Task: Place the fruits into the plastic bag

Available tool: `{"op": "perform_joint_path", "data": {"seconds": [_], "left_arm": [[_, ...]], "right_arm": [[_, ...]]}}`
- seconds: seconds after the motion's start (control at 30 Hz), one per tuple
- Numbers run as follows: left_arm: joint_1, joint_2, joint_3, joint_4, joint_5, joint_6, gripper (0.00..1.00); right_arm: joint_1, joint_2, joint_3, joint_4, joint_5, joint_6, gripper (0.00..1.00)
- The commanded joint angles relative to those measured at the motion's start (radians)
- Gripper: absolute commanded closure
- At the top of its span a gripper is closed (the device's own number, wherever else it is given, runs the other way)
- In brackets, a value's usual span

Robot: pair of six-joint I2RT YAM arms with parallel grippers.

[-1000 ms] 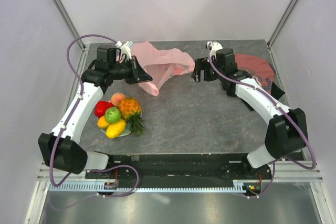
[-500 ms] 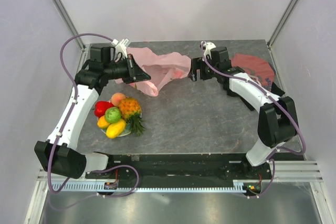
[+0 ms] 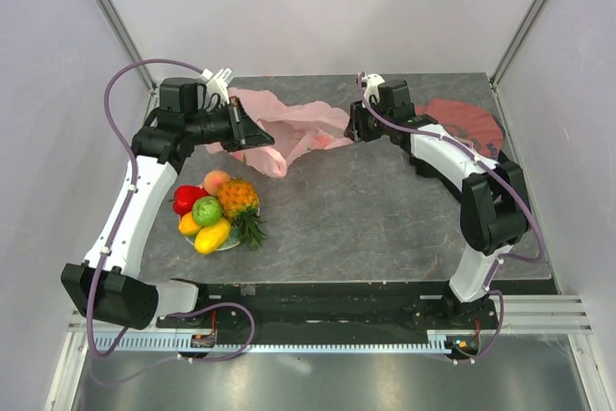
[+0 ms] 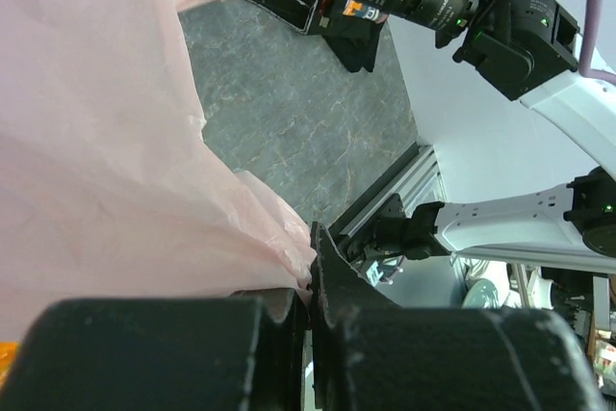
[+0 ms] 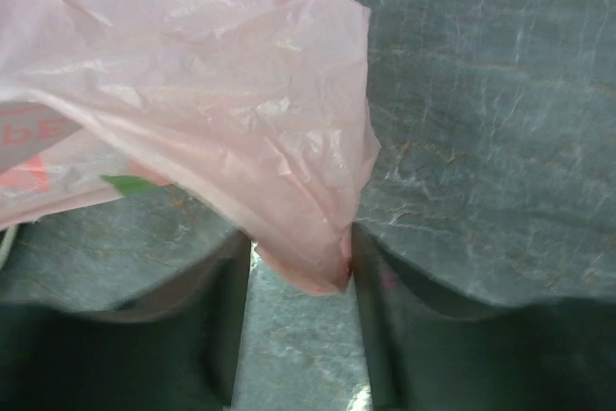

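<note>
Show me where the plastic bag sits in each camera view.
Top external: plastic bag at the table's far middle, between both grippers.
Left wrist: fills the left half.
Right wrist: fills the upper left, one corner between the fingers.
Shared landmark: grey table.

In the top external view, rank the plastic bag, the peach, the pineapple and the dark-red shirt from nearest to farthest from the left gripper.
1. plastic bag: pinched in the left gripper, far-left of the table.
2. peach: just nearer the bases, top of the fruit pile.
3. pineapple: beside and below the peach.
4. dark-red shirt: far right, beyond the right gripper.
</note>
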Motion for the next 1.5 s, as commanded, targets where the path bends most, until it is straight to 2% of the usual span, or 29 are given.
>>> {"op": "perform_joint_path", "data": {"seconds": [0.0,0.03,0.13,0.27,0.37,0.47,0.5,0.6,0.7,0.77,0.93,1.1,1.3,1.47], "left_arm": [[0.008,-0.024,0.043,-0.005,0.034,-0.002,0.99],[0.008,-0.023,0.046,-0.008,0.033,0.004,0.98],[0.008,-0.004,0.072,-0.017,0.005,0.041,0.98],[0.010,0.043,0.150,-0.073,-0.145,0.100,0.99],[0.008,0.089,0.192,-0.074,-0.171,0.106,0.98],[0.008,0.132,0.224,-0.073,-0.158,0.118,0.79],[0.006,0.140,0.232,-0.074,-0.155,0.121,0.60],[0.006,0.142,0.233,-0.068,-0.145,0.138,0.33],[0.006,0.096,0.195,-0.054,-0.161,0.155,0.21],[0.006,0.035,0.157,-0.030,-0.191,0.164,0.17],[-0.003,-0.107,-0.059,0.013,-0.279,0.144,0.14],[-0.003,-0.216,-0.253,0.013,-0.464,0.069,0.13],[-0.003,-0.276,-0.339,0.016,-0.550,0.020,0.13],[-0.003,-0.297,-0.368,0.039,-0.561,0.035,0.12]], "right_arm": [[-0.003,-0.051,0.012,0.029,-0.028,-0.016,0.67],[-0.009,-0.063,0.009,0.026,-0.023,-0.004,0.83],[-0.023,-0.126,0.021,-0.004,0.006,0.024,1.00],[-0.026,-0.226,0.114,-0.185,0.134,0.004,1.00],[-0.028,-0.277,0.199,-0.404,0.208,0.003,1.00],[-0.023,-0.315,0.229,-0.509,0.288,0.027,1.00],[-0.023,-0.324,0.222,-0.523,0.310,0.061,1.00],[-0.016,-0.346,0.181,-0.544,0.336,0.150,1.00],[-0.002,-0.349,0.135,-0.515,0.354,0.228,1.00],[0.007,-0.335,0.128,-0.491,0.374,0.299,1.00],[0.056,-0.288,0.165,-0.455,0.368,0.385,1.00],[0.080,-0.269,0.193,-0.458,0.371,0.418,1.00],[0.080,-0.292,0.235,-0.486,0.379,0.474,1.00],[0.080,-0.292,0.283,-0.518,0.377,0.481,1.00]]}}
